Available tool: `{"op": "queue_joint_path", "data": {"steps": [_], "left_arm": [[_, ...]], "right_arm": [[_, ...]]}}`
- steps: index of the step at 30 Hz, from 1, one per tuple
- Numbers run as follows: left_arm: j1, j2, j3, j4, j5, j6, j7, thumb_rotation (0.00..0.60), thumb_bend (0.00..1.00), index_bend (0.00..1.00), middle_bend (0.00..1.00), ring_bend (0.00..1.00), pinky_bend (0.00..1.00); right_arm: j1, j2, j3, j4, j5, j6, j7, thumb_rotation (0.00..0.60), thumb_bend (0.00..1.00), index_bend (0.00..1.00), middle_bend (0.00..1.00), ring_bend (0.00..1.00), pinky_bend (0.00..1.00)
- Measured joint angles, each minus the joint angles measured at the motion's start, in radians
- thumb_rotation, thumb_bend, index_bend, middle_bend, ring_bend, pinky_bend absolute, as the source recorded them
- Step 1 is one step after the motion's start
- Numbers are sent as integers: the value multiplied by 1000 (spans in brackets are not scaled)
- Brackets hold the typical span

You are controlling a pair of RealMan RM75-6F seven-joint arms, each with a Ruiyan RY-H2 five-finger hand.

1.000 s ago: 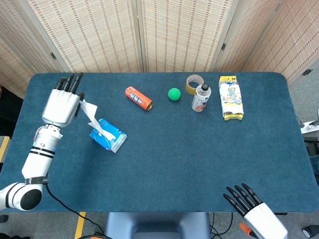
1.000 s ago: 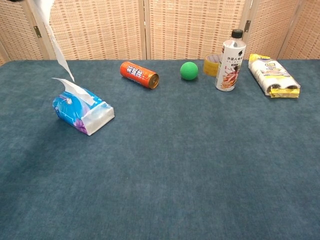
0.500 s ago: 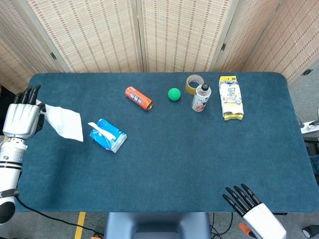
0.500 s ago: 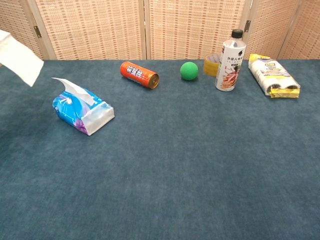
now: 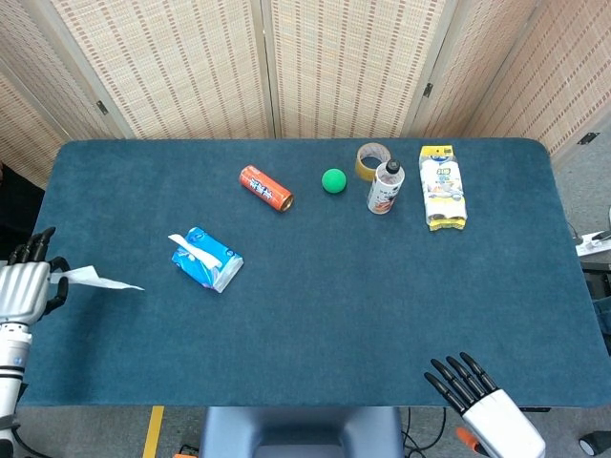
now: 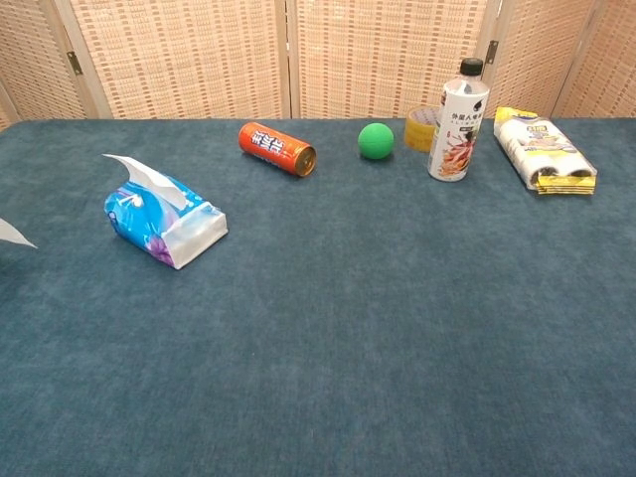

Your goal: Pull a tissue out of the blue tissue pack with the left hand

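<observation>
At the tabletop's [image 5: 315, 315] left edge, well left of the blue tissue pack [image 5: 206, 260], the left hand [image 5: 23, 286] pinches a pulled-out tissue [image 5: 98, 280]; half a second ago it held the sheet higher and farther back, and it has since dropped nearer and lower. Its fingers point away from the robot. Far right of the pack, at the near edge, the right hand [image 5: 474, 392] rests with fingers spread, holding nothing, unchanged.
</observation>
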State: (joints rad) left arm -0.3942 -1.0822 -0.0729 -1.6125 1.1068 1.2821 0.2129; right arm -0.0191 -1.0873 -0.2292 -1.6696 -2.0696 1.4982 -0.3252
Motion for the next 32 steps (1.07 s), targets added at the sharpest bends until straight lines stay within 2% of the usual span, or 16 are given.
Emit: {"op": "queue_joint_path", "data": {"steps": [4,7,10,14,22,32], "left_arm": [[44,-45,20,-6,38,46,-24,600,601,587,37,1,145],[73,-70,31,-17,50,77,-12,600,579,493,7,0,123],[88,-78,37,-37,57,88,6,600,493,227,0,0,98],[112,-87,43,-70,61,107,41,600,354,28,0,0,68],[158,-99,58,-84,101,146,51,600,277,0,0,0,28],[193,-85,43,-106,142,208,40,600,275,0,0,0,24]], "right_arm": [[-1,0,0,1,-2,3,-1,600,113,0,0,0,0],[-2,0,0,1,-1,5,-1,600,113,0,0,0,0],[-1,1,-1,2,-3,6,0,600,113,0,0,0,0],[-2,2,-1,1,-3,8,-1,600,113,0,0,0,0],[-5,0,2,2,-2,12,-8,600,113,0,0,0,0],[-13,-6,-6,14,-19,21,-19,600,113,0,0,0,0]]}}
